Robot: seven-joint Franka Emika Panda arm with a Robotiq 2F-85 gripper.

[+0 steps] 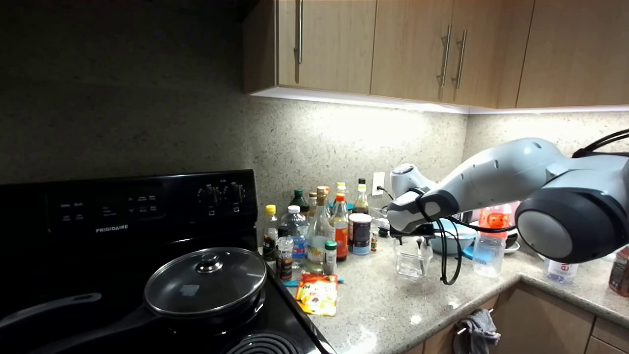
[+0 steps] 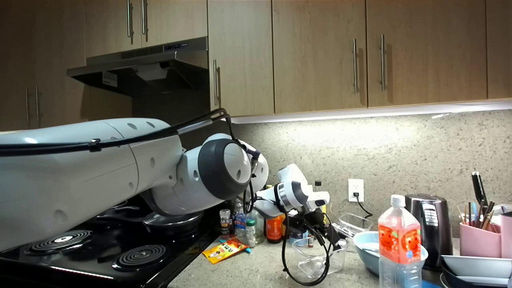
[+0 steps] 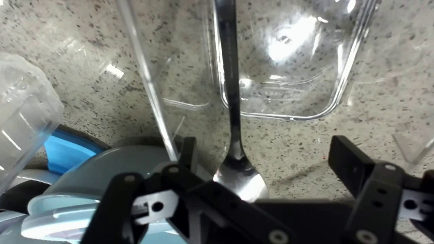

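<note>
In the wrist view my gripper stands open, its dark fingers wide apart. Between them, closer to the left finger, is the shiny bowl of a metal spoon; its dark handle runs away across a clear plastic container. Part of the spoon's bowl is hidden by the gripper linkage. I cannot tell whether either finger touches the spoon. In an exterior view the gripper points down at the top of the clear container on the counter. Black cables partly cover gripper and container in an exterior view.
A light blue bowl and a red-labelled bottle stand close beside the container. Several bottles and an orange packet lie toward the stove, where a lidded pan sits. A dark kettle stands near the wall.
</note>
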